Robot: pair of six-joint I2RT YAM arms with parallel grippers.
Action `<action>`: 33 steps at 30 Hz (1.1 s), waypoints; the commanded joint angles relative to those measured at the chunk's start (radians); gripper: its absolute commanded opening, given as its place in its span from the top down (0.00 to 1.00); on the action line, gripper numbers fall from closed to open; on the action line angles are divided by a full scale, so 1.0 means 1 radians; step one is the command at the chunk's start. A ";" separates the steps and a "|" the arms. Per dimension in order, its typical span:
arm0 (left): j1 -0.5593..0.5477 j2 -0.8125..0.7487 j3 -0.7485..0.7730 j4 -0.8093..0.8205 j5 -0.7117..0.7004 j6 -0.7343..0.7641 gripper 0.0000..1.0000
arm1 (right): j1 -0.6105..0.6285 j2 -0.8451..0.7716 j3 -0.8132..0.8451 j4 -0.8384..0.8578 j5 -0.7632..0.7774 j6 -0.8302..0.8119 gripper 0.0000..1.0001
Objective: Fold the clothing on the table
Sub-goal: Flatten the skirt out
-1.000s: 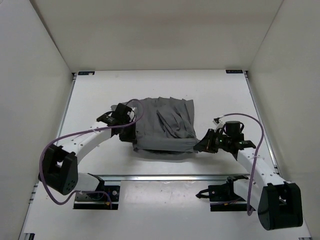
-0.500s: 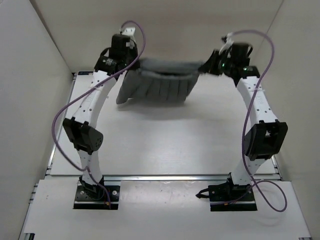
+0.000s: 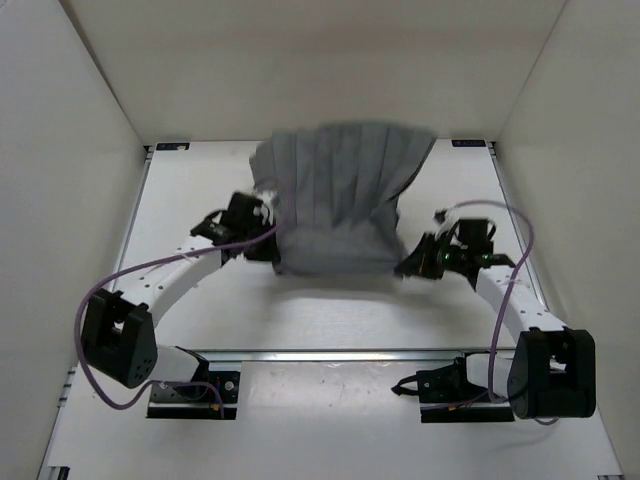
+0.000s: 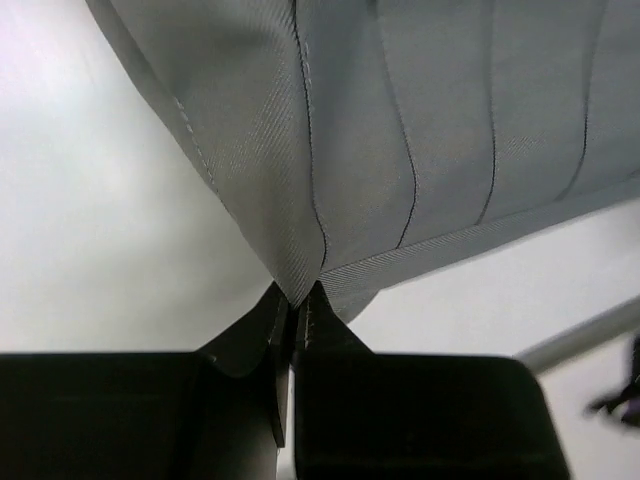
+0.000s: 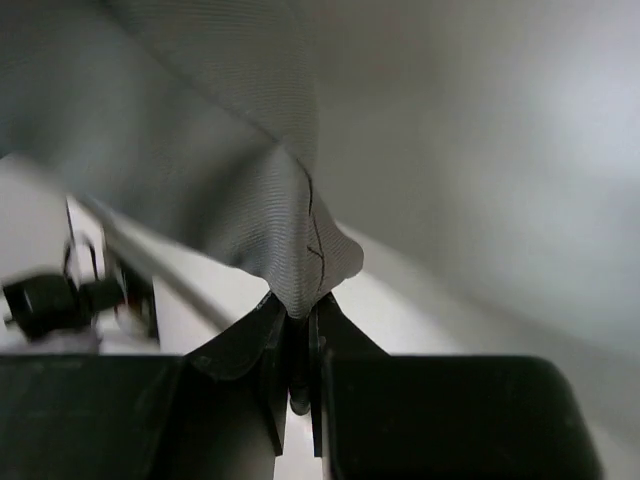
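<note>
The clothing (image 3: 340, 200), a grey pleated garment, is spread in the air between my two arms over the middle of the white table (image 3: 200, 180), its far edge billowing up toward the back wall. My left gripper (image 3: 268, 243) is shut on its near left corner; in the left wrist view the fabric (image 4: 400, 130) fans out from the pinched jaws of the left gripper (image 4: 298, 300). My right gripper (image 3: 408, 266) is shut on the near right corner, where a fold of cloth (image 5: 290, 250) is pinched by the right gripper (image 5: 297, 312).
White walls enclose the table on three sides. A metal rail (image 3: 340, 352) crosses the near edge in front of both arm bases. Purple cables loop beside each arm.
Both arms swung up and toward the back wall with the clothing, then came back low and near; the garment now billows out behind the grippers instead of lying bunched.
</note>
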 commanded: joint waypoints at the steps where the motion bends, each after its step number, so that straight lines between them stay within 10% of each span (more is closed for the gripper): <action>1: 0.012 -0.102 -0.167 -0.091 -0.122 -0.031 1.00 | 0.020 -0.054 -0.159 -0.002 0.107 0.051 1.00; 10: 0.025 -0.145 -0.229 -0.127 -0.099 -0.016 1.00 | 0.038 -0.097 -0.250 0.071 0.035 0.107 0.98; 24: -0.010 -0.098 -0.239 -0.103 -0.033 -0.033 1.00 | 0.161 -0.085 -0.295 0.121 0.041 0.100 0.29; 33: -0.022 -0.090 -0.262 -0.098 0.001 -0.027 1.00 | 0.323 0.007 -0.232 0.045 0.217 0.042 0.20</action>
